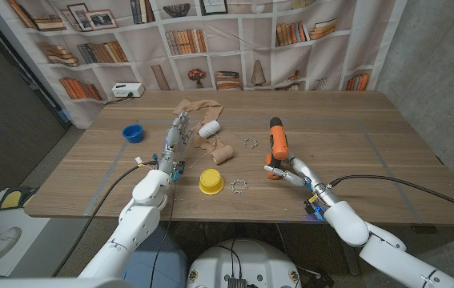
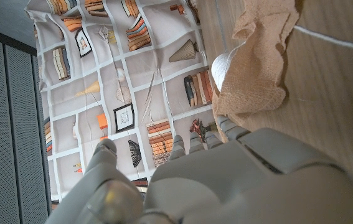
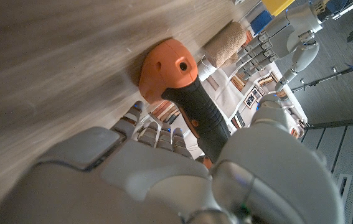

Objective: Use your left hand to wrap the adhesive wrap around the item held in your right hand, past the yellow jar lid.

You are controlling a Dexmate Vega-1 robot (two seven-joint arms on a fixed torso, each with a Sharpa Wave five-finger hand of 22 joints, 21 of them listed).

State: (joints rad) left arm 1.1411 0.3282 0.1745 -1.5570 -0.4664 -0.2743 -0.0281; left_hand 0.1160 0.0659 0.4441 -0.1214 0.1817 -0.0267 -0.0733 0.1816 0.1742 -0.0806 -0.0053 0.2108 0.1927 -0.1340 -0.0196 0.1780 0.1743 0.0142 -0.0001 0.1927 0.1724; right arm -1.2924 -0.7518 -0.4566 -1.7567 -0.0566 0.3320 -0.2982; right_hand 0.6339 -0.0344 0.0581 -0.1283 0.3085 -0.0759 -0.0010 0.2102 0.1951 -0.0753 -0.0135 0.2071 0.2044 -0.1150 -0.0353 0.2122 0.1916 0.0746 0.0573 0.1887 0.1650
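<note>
We are holding our right hand open beside the orange-and-black tool (image 1: 278,142), which is standing with the orange end against the wooden table (image 1: 355,128); we are reading no lettering on it. Our left hand (image 1: 174,144) is reaching toward the crumpled tan adhesive wrap (image 1: 188,107) with fingers extended, holding nothing, while a tan roll (image 1: 222,153) is sitting just beyond the yellow jar lid (image 1: 211,182).

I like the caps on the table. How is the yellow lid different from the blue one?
The yellow jar lid is bigger than the blue cap. The yellow jar lid sits near the table's front middle, by the tan wrap roll; the blue cap sits out past the left hand. Both are round, and no hand touches them.
</note>
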